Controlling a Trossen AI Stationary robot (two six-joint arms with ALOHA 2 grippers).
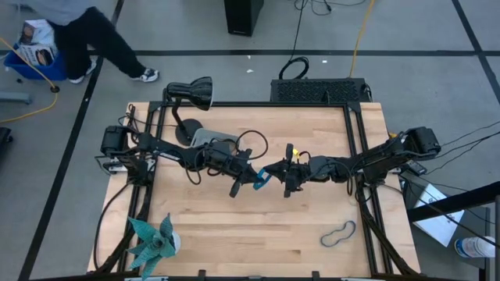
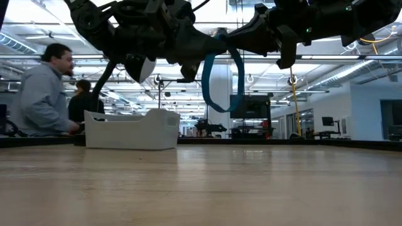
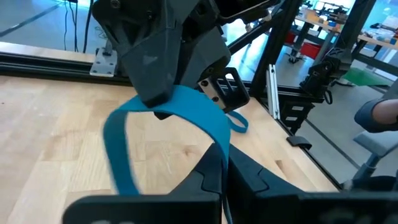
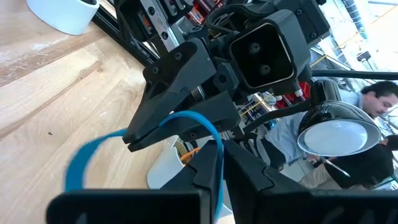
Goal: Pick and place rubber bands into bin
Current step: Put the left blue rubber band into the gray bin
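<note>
Both arms reach in from the sides and meet just below the middle of the high view, wrists nearly level, noses pointed at each other. Between them hangs a blue rubber band [image 2: 223, 78], a flat, limp ribbon of a loop drooping well clear of the wood in the low view. The left gripper [image 1: 244, 180] has its fingers pinched together on one end of the band; in its own wrist view the loop [image 3: 168, 134] runs straight down into the closed dark tips. The right gripper [image 1: 283, 175] has its fingers nearly together on the other end, the band [image 4: 186, 124] curving between the two noses.

The bin [image 2: 132, 130], pale and translucent with soft rounded walls, sits left of centre in the low view, behind the left arm. Lower right in the high view, a dark rubber band [image 1: 337, 233] lies as a wavy loop on the pale planked table [image 1: 266, 226].
</note>
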